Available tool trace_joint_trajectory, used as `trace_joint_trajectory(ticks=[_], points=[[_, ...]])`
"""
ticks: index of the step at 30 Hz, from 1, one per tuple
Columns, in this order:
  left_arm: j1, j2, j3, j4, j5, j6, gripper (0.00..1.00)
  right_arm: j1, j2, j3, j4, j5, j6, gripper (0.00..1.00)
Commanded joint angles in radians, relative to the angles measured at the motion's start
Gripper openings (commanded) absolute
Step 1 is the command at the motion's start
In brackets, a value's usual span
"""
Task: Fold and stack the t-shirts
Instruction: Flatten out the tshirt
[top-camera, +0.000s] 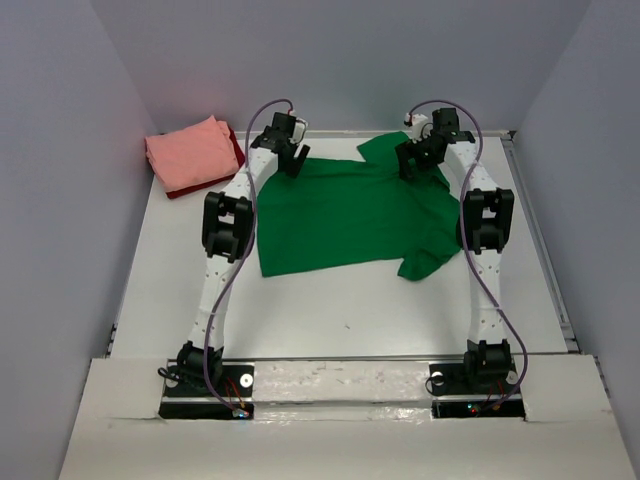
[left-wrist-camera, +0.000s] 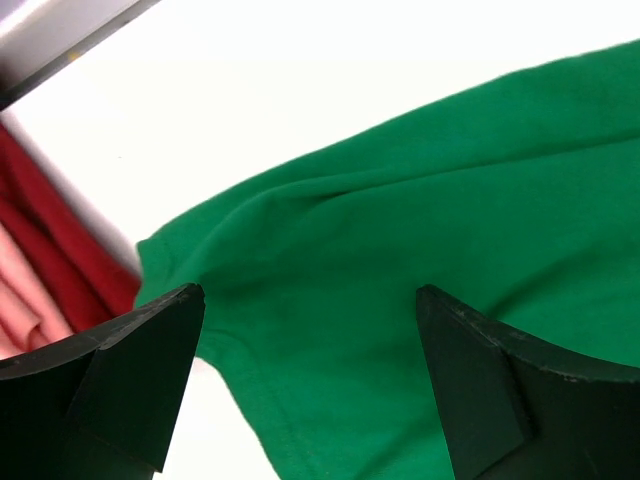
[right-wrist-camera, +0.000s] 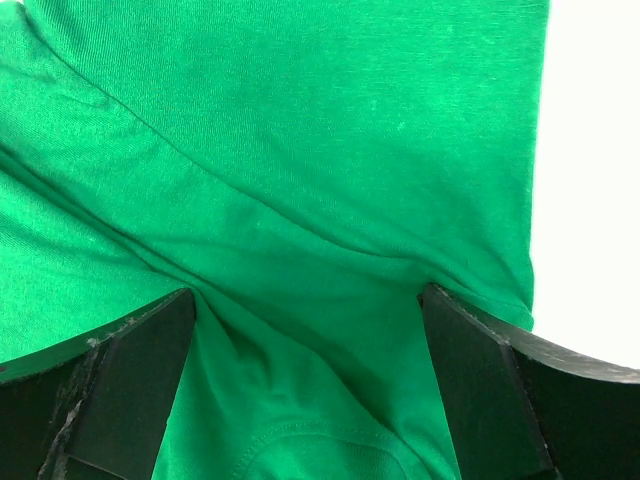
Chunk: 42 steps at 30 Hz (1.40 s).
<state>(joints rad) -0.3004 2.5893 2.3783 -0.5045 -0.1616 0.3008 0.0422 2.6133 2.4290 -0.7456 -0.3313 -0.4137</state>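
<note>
At the far left corner of the counter (top-camera: 330, 310) the salmon pink tee (top-camera: 190, 152) lies folded on top of the dark red tee (top-camera: 181, 191), which shows only as a rim beneath it. That pile sits just left of the left arm's reach and apart from the work in hand.

The left pincer (top-camera: 290, 160) stands with its jaws wide apart and nothing between them, over the far left corner of the green tee (top-camera: 350, 215). Its wrist view shows that stitched corner lying just beyond the tip of the left finger.

The green tee is spread flat across the far middle of the counter, not yet folded. Its long axis runs left to right, the straight hem toward the left arm and both sleeves toward the right arm.

The right pincer (top-camera: 415, 165) is also spread wide and empty, at the far edge by the far sleeve. In its wrist view creases run in toward both fingertips, so they seem to press on the cloth, though I cannot be sure of contact.

Each arm is nearest its own end of the far edge, which lies directly under both pincers. The likely next move is to close on that edge and carry it toward the near side.
</note>
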Motion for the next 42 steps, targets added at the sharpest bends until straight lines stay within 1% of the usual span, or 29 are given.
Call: trace_joint_trajectory(ticks=[1, 4, 6, 8, 13, 14, 16, 17, 20, 21, 24, 25, 26, 27, 28, 29, 30, 31, 32, 33, 34, 36, 37, 38, 42], points=[[0.007, 0.003, 0.041, 0.055, -0.049, 0.0, 0.99, 0.002, 0.027, 0.042, 0.103, 0.021, 0.018, 1.0], [0.006, -0.005, 0.047, 0.057, -0.042, -0.015, 0.99, 0.002, 0.014, 0.044, 0.111, 0.015, 0.029, 1.0], [0.006, -0.035, 0.047, 0.054, -0.033, -0.019, 0.99, 0.002, -0.016, 0.015, 0.115, -0.008, 0.033, 1.0], [0.006, -0.082, 0.045, 0.038, -0.013, -0.02, 0.99, 0.002, -0.085, -0.033, 0.129, -0.034, 0.036, 1.0], [0.001, -0.198, 0.05, -0.017, 0.029, -0.042, 0.99, 0.002, -0.215, -0.089, 0.12, -0.041, 0.055, 1.0], [-0.002, -0.255, 0.038, -0.02, 0.036, -0.046, 0.99, 0.002, -0.238, -0.1, 0.105, -0.043, 0.061, 1.0], [-0.009, -0.329, -0.037, -0.013, 0.037, -0.048, 0.99, 0.002, -0.315, -0.131, 0.092, -0.049, 0.065, 1.0], [-0.019, -0.397, -0.057, -0.002, 0.039, -0.046, 0.99, 0.002, -0.344, -0.177, 0.092, -0.052, 0.067, 1.0], [-0.04, -0.487, -0.109, -0.006, 0.031, -0.042, 0.99, 0.002, -0.462, -0.247, 0.088, -0.048, 0.069, 1.0], [-0.048, -0.551, -0.128, -0.006, 0.033, -0.034, 0.99, 0.002, -0.49, -0.257, 0.081, -0.048, 0.067, 1.0], [-0.077, -0.688, -0.255, 0.0, 0.065, -0.026, 0.99, 0.002, -0.579, -0.265, -0.007, -0.063, 0.033, 1.0], [-0.08, -0.719, -0.334, -0.002, 0.101, -0.031, 0.99, 0.002, -0.614, -0.266, -0.07, -0.064, 0.027, 1.0], [-0.078, -0.748, -0.378, -0.003, 0.128, -0.031, 0.99, 0.002, -0.634, -0.272, -0.098, -0.061, 0.026, 1.0], [-0.078, -0.8, -0.46, -0.006, 0.176, -0.029, 0.99, 0.002, -0.657, -0.312, -0.121, -0.06, 0.006, 1.0], [-0.077, -0.823, -0.461, -0.008, 0.177, -0.028, 0.99, 0.002, -0.682, -0.344, -0.141, -0.057, 0.0, 1.0], [-0.075, -0.84, -0.532, -0.028, 0.227, -0.026, 0.99, 0.002, -0.741, -0.387, -0.15, -0.042, -0.002, 1.0], [-0.069, -0.862, -0.577, -0.048, 0.287, -0.025, 0.99, 0.002, -0.775, -0.478, -0.152, -0.035, -0.013, 1.0], [-0.066, -0.874, -0.606, -0.075, 0.319, -0.02, 0.99, 0.002, -0.835, -0.525, -0.152, -0.034, -0.019, 1.0], [-0.06, -0.889, -0.641, -0.074, 0.351, -0.02, 0.99, 0.002, -0.835, -0.569, -0.152, -0.031, -0.023, 1.0], [-0.06, -0.931, -0.684, -0.065, 0.376, -0.011, 0.99, 0.002, -0.886, -0.612, -0.155, -0.031, -0.033, 1.0], [-0.06, -0.952, -0.77, -0.034, 0.401, -0.009, 0.99, 0.002, -0.904, -0.675, -0.179, -0.031, -0.039, 1.0], [-0.059, -0.98, -0.833, -0.017, 0.412, -0.002, 0.99, 0.002, -0.932, -0.725, -0.218, -0.04, -0.045, 0.98], [-0.06, -0.992, -0.884, -0.016, 0.43, 0.0, 0.99, 0.002, -0.949, -0.757, -0.288, -0.07, -0.074, 0.91], [-0.06, -0.992, -0.904, -0.023, 0.442, 0.009, 0.99, 0.002, -0.953, -0.769, -0.317, -0.074, -0.086, 0.89], [-0.06, -0.982, -1.008, -0.046, 0.545, 0.04, 0.99, 0.002, -1.025, -0.901, -0.318, -0.034, -0.128, 0.87]])
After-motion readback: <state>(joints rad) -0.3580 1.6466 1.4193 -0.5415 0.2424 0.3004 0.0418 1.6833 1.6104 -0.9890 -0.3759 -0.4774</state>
